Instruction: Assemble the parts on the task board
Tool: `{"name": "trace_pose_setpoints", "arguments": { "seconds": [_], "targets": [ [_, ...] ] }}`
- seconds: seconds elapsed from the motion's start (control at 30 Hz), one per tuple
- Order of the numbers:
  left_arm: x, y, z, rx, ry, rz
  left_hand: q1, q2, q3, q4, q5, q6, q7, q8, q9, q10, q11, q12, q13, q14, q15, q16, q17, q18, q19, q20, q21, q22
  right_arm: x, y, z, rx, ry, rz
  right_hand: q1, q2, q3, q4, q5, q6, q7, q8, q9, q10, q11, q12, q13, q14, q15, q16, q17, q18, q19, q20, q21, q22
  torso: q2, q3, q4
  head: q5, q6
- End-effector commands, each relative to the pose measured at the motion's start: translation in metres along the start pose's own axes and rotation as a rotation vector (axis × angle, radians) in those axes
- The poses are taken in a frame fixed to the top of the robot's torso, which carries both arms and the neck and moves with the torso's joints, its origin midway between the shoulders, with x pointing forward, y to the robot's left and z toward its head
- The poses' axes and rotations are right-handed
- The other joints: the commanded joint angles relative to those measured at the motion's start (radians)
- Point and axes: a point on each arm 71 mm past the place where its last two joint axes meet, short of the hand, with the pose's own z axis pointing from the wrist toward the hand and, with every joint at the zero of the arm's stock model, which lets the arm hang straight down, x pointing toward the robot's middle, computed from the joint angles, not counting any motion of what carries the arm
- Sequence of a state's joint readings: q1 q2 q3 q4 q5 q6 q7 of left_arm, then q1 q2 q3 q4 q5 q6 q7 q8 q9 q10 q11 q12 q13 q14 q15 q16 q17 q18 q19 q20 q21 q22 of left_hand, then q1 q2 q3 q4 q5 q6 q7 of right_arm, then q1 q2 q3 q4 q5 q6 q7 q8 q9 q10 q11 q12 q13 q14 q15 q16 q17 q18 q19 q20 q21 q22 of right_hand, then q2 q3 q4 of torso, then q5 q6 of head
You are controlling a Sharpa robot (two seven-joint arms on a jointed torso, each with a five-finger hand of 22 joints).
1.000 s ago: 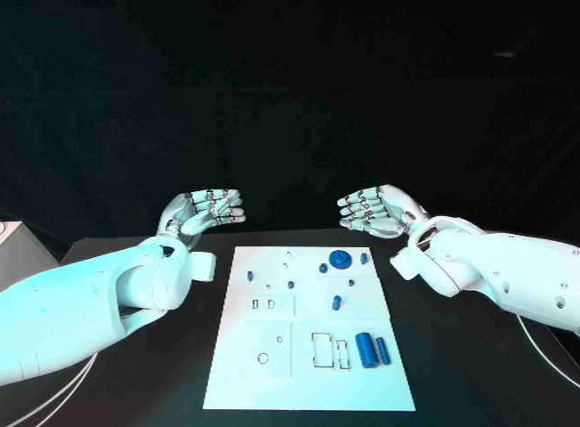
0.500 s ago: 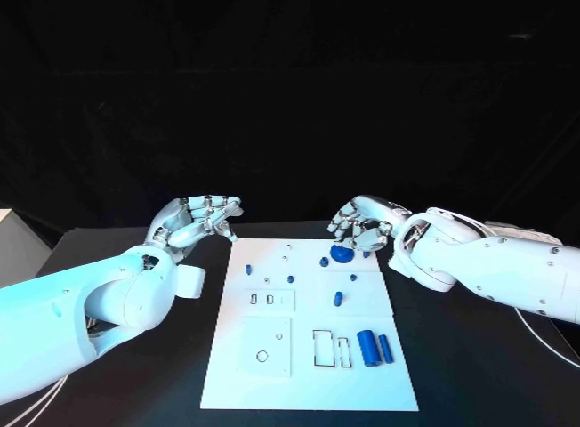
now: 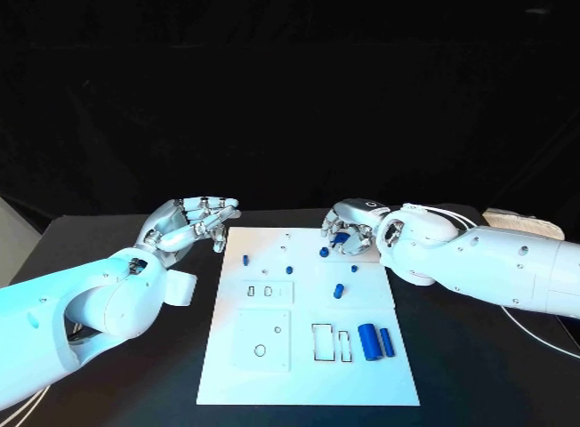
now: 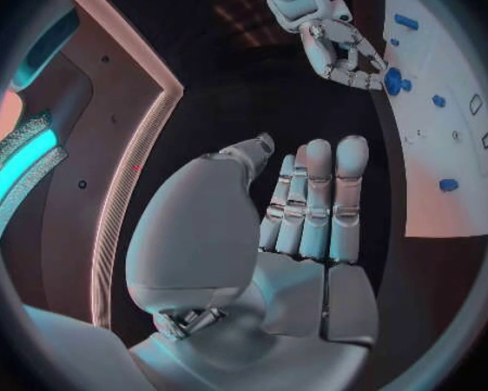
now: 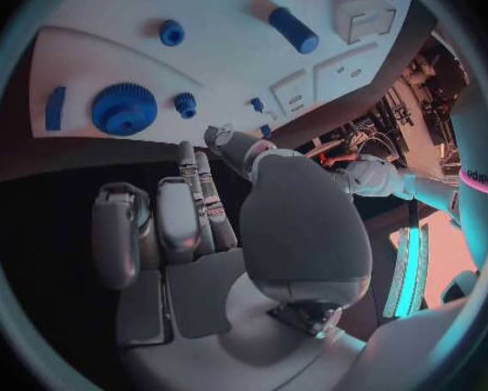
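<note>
Head view: white task board [image 3: 310, 356], blue parts [image 3: 368, 342].

— What carries everything here?
— A black counter [image 3: 482, 356]. It reaches from the near edge to the dark far background.
— And what lies directly on it?
— The white task board [image 3: 284, 374], flat, in the middle of the counter, with its long side running from near to far. Bare black counter shows to the left and to the right of the board.
</note>
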State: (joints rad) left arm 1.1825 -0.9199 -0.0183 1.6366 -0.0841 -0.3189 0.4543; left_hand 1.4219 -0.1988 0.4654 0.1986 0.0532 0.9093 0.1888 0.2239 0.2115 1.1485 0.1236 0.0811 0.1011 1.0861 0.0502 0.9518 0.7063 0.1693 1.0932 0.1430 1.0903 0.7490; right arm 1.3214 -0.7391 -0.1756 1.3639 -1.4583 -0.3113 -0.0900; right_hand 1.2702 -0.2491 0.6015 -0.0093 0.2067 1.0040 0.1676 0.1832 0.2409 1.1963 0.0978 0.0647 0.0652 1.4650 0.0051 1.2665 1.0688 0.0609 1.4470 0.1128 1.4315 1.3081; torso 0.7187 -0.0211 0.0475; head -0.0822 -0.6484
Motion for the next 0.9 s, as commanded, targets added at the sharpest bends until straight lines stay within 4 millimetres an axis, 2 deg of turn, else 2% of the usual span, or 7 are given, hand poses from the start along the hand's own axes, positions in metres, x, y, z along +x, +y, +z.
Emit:
{"name": "trace_pose_setpoints", "arguments": {
  "seconds": [0.03, 0.27, 0.37, 0.47, 0.63, 0.9],
  "targets": [
    [0.004, -0.0018, -0.0001, 0.006, 0.039, -0.017, -0.009, -0.002, 0.007, -0.003, -0.002, -0.005, 0.0, -0.005, 0.002, -0.01, 0.001, -0.005, -0.001, -0.007, 0.001, -0.006, -0.002, -0.011, -0.011, 0.001, 0.007, 0.003, 0.0024, 0.0, 0.0011, 0.024, 0.029, -0.071, 0.001, -0.009, -0.001, 0.008, 0.001, -0.008, 0.0, -0.007, 0.002, -0.007, 0.0, -0.003, -0.001, 0.03, 0.007, 0.006, 0.005, -0.011, 0.008, 0.001, 0.005, 0.024, 0.014, -0.0014, 0.0026, -0.002, 0.002],
    [0.0048, -0.0017, 0.0005, 0.005, 0.041, -0.02, -0.017, -0.003, 0.01, -0.008, -0.002, -0.007, 0.001, -0.006, 0.003, -0.025, 0.004, -0.01, -0.004, -0.011, 0.004, -0.01, -0.005, -0.011, -0.018, 0.004, 0.014, 0.007, 0.0032, 0.0013, 0.0019, 0.035, 0.032, -0.099, -0.002, -0.015, -0.006, 0.011, -0.002, -0.012, -0.001, -0.009, 0.005, -0.015, 0.002, -0.004, -0.002, 0.029, 0.008, 0.017, 0.013, -0.012, 0.01, 0.003, 0.01, 0.032, 0.023, -0.0027, 0.0049, -0.006, 0.002],
    [0.004, -0.0016, 0.0005, 0.005, 0.038, -0.019, -0.018, -0.003, 0.011, -0.009, -0.002, -0.007, 0.001, -0.006, 0.004, -0.027, 0.004, -0.011, -0.004, -0.012, 0.004, -0.011, -0.006, -0.011, -0.02, 0.005, 0.016, 0.008, 0.0035, 0.0017, 0.002, 0.037, 0.033, -0.109, -0.003, -0.016, -0.008, 0.013, -0.004, -0.013, -0.001, -0.01, 0.006, -0.018, 0.002, -0.004, -0.002, 0.029, 0.009, 0.021, 0.016, -0.013, 0.011, 0.003, 0.012, 0.035, 0.025, -0.0018, 0.005, -0.006, 0.002],
    [0.0031, -0.0016, 0.0004, 0.004, 0.035, -0.019, -0.019, -0.003, 0.011, -0.01, -0.002, -0.008, 0.001, -0.006, 0.004, -0.029, 0.005, -0.011, -0.004, -0.012, 0.004, -0.012, -0.006, -0.011, -0.02, 0.005, 0.016, 0.008, 0.0038, 0.0024, 0.0023, 0.036, 0.034, -0.114, -0.003, -0.017, -0.009, 0.013, -0.005, -0.014, 0.0, -0.01, 0.006, -0.019, 0.002, -0.004, -0.002, 0.029, 0.009, 0.023, 0.017, -0.013, 0.011, 0.004, 0.012, 0.035, 0.028, -0.001, 0.0047, -0.007, 0.006],
    [0.0031, -0.0014, 0.0006, 0.003, 0.034, -0.021, -0.02, -0.003, 0.011, -0.011, -0.002, -0.008, 0.002, -0.006, 0.004, -0.031, 0.005, -0.011, -0.005, -0.013, 0.005, -0.012, -0.007, -0.011, -0.021, 0.005, 0.017, 0.008, 0.0054, 0.0041, 0.0039, 0.035, 0.041, -0.118, -0.003, -0.017, -0.01, 0.014, -0.005, -0.014, 0.0, -0.011, 0.007, -0.02, 0.002, -0.004, -0.002, 0.029, 0.009, 0.024, 0.017, -0.013, 0.011, 0.004, 0.013, 0.036, 0.034, -0.0022, 0.0069, -0.007, 0.012],
    [0.0029, -0.0011, 0.0008, 0.0, 0.033, -0.022, -0.021, -0.002, 0.012, -0.011, -0.002, -0.008, 0.002, -0.006, 0.004, -0.032, 0.005, -0.012, -0.005, -0.013, 0.005, -0.013, -0.007, -0.011, -0.023, 0.006, 0.017, 0.008, 0.0104, 0.0075, 0.0069, 0.028, 0.052, -0.119, -0.005, -0.011, -0.01, 0.019, -0.005, -0.013, -0.001, -0.01, 0.009, -0.022, 0.002, -0.003, -0.001, 0.027, 0.01, 0.027, 0.018, -0.012, 0.009, 0.005, 0.012, 0.034, 0.04, -0.0019, 0.0079, -0.004, 0.014]
  ]
}}
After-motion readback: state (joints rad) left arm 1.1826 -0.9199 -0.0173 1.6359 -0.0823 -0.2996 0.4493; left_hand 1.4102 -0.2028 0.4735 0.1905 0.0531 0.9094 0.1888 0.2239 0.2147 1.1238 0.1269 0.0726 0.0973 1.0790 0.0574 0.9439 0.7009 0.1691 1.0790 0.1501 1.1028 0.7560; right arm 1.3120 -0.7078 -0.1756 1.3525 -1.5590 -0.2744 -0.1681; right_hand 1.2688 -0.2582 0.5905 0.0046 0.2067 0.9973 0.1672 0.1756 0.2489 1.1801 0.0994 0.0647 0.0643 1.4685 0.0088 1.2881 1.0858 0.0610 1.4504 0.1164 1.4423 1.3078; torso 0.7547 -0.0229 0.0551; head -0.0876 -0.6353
